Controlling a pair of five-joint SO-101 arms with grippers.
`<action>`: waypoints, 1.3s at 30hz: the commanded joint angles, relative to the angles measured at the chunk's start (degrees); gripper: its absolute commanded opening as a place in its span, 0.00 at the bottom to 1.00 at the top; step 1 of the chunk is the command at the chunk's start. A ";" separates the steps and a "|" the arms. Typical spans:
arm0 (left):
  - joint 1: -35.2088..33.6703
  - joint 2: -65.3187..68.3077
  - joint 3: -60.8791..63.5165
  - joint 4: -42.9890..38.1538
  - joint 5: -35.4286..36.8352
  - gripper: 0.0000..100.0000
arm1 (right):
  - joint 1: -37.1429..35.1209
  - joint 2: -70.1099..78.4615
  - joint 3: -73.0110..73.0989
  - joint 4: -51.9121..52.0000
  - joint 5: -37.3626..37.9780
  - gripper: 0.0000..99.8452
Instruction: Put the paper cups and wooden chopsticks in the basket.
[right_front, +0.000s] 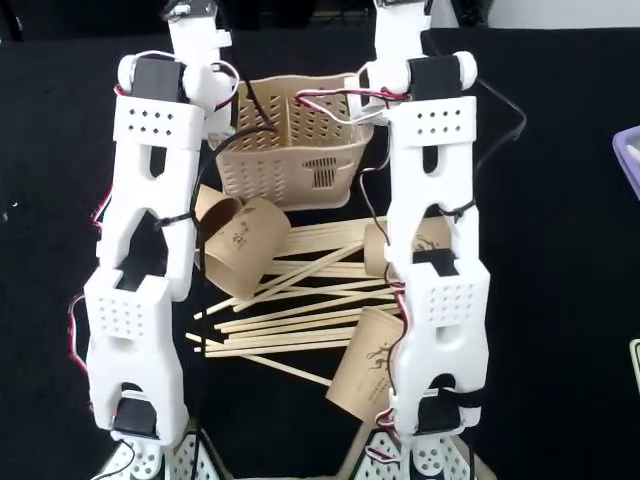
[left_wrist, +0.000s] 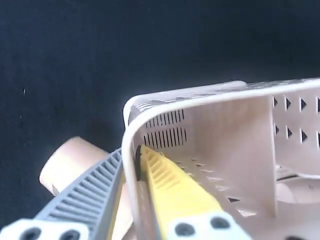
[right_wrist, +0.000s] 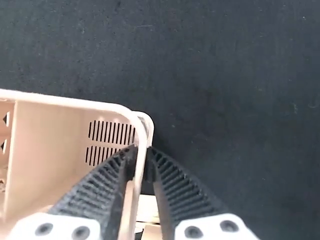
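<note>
The left gripper is pinching a basket wall, nearly closed, one finger inside; the right gripper is clamping another wall likewise. The basket is held on the surface, toward its far edge, cups and chopsticks lying loose at mid-surface, apart from both grippers

Brown cups, scattered chopsticks before basket (upright)
</note>
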 joint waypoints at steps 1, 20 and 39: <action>0.04 -0.88 -2.95 2.02 0.26 0.03 | 2.20 -5.58 1.63 1.85 0.00 0.01; -0.13 -10.55 8.57 1.93 0.26 0.03 | 1.32 -22.02 20.09 0.88 0.53 0.01; -4.00 -4.31 -4.18 -3.08 0.18 0.22 | 1.67 -22.11 22.55 -10.20 3.78 0.15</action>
